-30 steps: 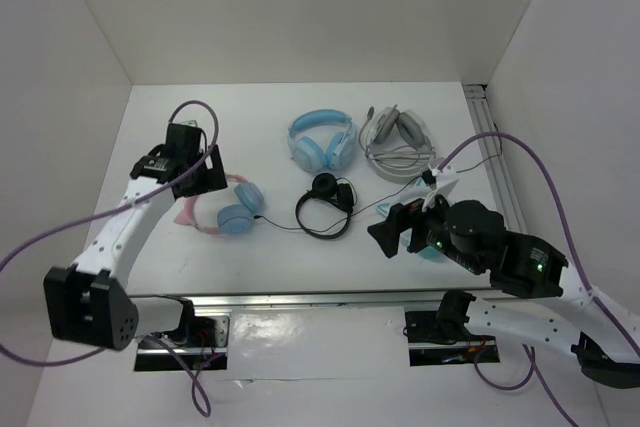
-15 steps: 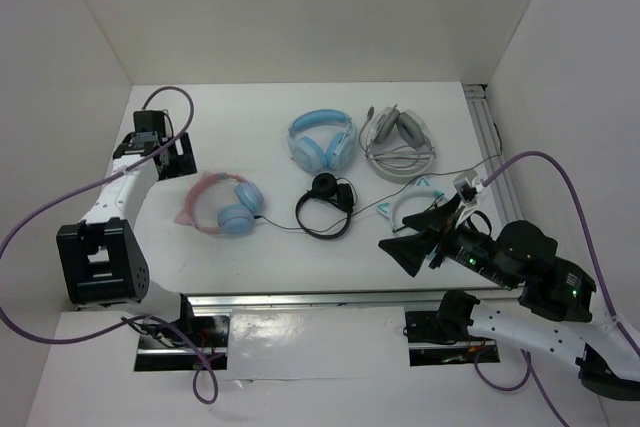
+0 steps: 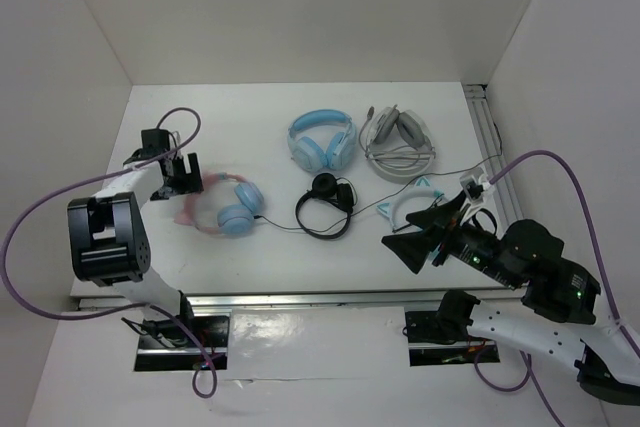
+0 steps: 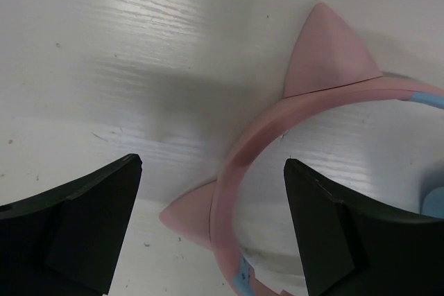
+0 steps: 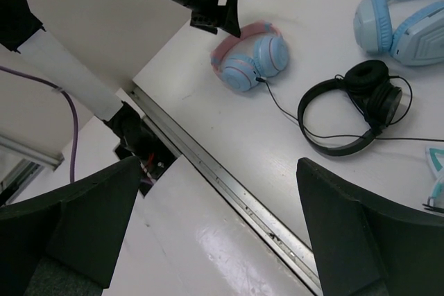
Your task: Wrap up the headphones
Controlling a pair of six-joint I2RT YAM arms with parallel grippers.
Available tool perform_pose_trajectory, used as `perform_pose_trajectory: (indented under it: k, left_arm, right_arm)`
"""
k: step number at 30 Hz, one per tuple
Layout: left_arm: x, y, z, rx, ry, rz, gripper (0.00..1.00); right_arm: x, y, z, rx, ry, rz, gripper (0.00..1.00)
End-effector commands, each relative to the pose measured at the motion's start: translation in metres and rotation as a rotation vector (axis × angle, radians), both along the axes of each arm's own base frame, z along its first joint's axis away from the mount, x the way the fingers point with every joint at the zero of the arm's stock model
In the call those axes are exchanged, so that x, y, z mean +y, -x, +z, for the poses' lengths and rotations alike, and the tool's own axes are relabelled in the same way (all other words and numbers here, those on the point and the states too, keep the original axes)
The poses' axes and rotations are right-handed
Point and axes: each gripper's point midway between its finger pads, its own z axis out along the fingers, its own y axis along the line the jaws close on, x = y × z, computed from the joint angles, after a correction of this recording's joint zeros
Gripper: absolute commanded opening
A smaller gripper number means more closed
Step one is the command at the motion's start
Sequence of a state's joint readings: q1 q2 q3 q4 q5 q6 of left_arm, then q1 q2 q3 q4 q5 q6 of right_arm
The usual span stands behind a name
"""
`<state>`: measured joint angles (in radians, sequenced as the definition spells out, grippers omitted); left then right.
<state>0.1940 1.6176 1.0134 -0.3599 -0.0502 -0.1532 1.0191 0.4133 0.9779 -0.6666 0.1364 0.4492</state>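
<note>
The headphones lie flat at the left of the table, with the pink cat-eared headband to the left and the light blue cups to the right. Their thin dark cable runs right. My left gripper is open, low over the headband's left side. In the left wrist view the headband and one pink ear lie between the spread jaws of the left gripper, untouched. My right gripper is open and empty, raised over the front right; its wrist view shows the headphones far off.
All-blue headphones and a white-grey headset lie at the back. Black headphones lie in the middle, with cable loops. Teal-and-white cat-ear headphones lie partly behind my right arm. A metal rail lines the front edge.
My left gripper swung left off the headphones, then came back down at the headband's left side. My right arm drew back toward the front right, uncovering the teal cat-ear headphones.
</note>
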Motion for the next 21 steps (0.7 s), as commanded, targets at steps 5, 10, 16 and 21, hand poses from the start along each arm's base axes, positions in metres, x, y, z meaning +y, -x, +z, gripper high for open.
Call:
perform_pose_trajectory:
  k: [5,10,16,21]
  left_arm:
    - [-0.005,-0.004,-0.044,0.089,0.074,0.005,0.86]
    - [-0.011,0.002,-0.048,0.094,0.080,-0.007,0.62]
    - [-0.022,0.007,-0.037,0.067,0.088,-0.027,0.50]
    - [-0.029,0.021,-0.035,0.089,0.102,-0.018,0.72]
  right_arm:
    - [0.000,-0.003,0.014,-0.021,-0.021,-0.008,1.00]
    - [0.001,-0.005,0.013,-0.017,-0.013,-0.018,1.00]
    - [-0.001,-0.004,0.022,-0.028,-0.031,-0.019,1.00]
    - [-0.004,-0.003,0.022,-0.024,-0.024,-0.018,1.00]
